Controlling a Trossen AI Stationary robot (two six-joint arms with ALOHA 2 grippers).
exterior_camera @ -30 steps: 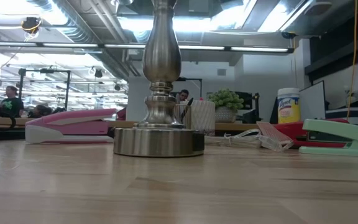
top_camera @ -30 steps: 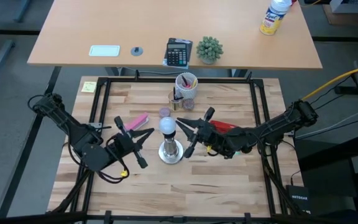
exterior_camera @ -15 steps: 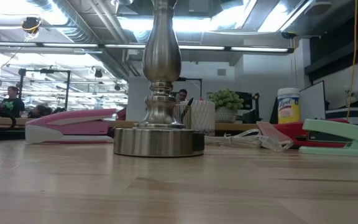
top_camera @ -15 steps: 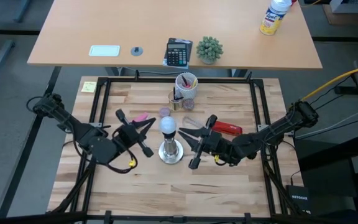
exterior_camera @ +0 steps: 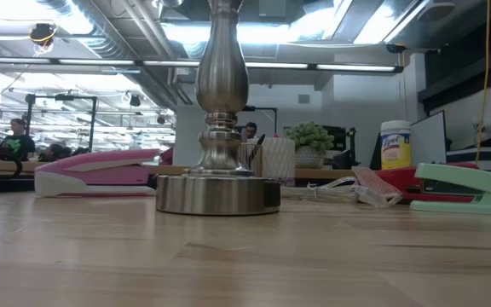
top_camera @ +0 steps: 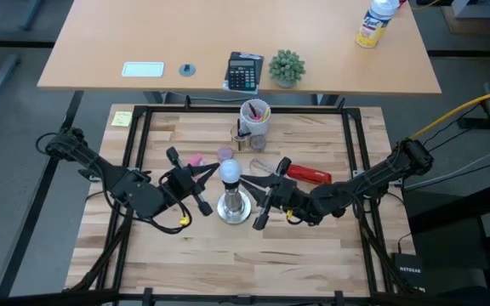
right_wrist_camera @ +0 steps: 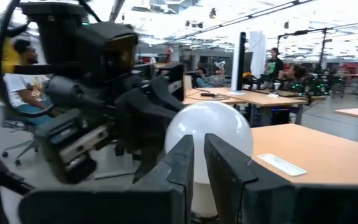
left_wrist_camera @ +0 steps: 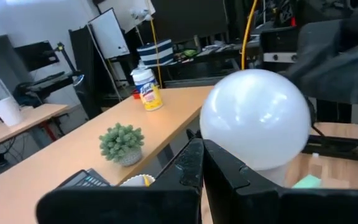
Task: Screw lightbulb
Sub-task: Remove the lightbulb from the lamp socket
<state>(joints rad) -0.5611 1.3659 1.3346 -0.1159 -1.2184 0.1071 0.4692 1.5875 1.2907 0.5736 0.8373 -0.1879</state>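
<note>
The white round lightbulb (top_camera: 230, 172) stands upright in the top of the silver socket stand (top_camera: 234, 208), whose round base (exterior_camera: 218, 194) rests on the wooden table. My left gripper (top_camera: 213, 174) is level on the bulb's left side, its fingers shut, with the tips right at the bulb (left_wrist_camera: 257, 118). My right gripper (top_camera: 247, 181) is level on the bulb's right side, its fingers together but for a thin slit, and the bulb (right_wrist_camera: 210, 140) shows just past the tips. Neither gripper has anything between its fingers. My left gripper has its shut fingertips (left_wrist_camera: 191, 158) at the bulb's lower left side, coming in level from the table's left; I cannot tell whether they touch it. My right gripper has its fingertips (right_wrist_camera: 182, 155) close to the bulb's right side, level from the table's right; whether they touch it cannot be told.
A pink stapler (top_camera: 196, 160) and a purple cap (top_camera: 225, 153) lie behind the stand. A red stapler (top_camera: 313, 175) lies to the right. A cup of pens (top_camera: 254, 115) stands at the far edge, and a mint stapler (exterior_camera: 467, 188) lies nearby. Black frame rails border the table.
My left gripper has swung toward the table's far edge and nearer the bulb, staying level and shut. The bulb and the stand have kept still.
</note>
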